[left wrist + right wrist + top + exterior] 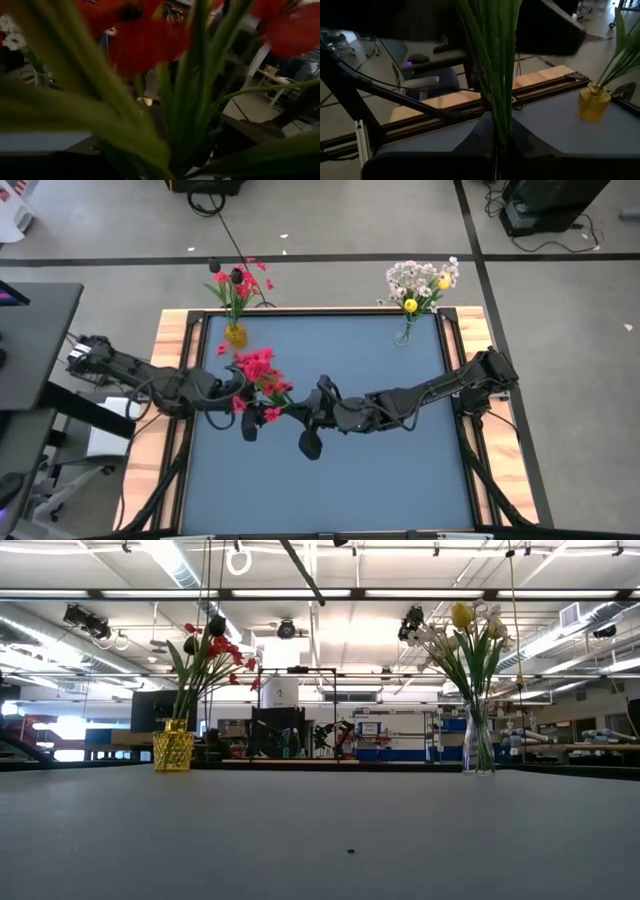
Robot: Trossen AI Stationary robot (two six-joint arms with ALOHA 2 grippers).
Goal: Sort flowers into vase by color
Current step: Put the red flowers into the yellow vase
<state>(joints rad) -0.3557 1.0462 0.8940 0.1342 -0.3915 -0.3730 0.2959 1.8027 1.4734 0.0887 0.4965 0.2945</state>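
red flowers [258, 370] held above mid-table between left gripper [243, 402] and right gripper [318, 412], probably a handover toward the far-left yellow vase [235, 335]; right closed on stems, left's grip unclear.

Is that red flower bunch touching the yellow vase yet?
Apart. The high view shows the red spray over the mat, clear of the yellow vase.
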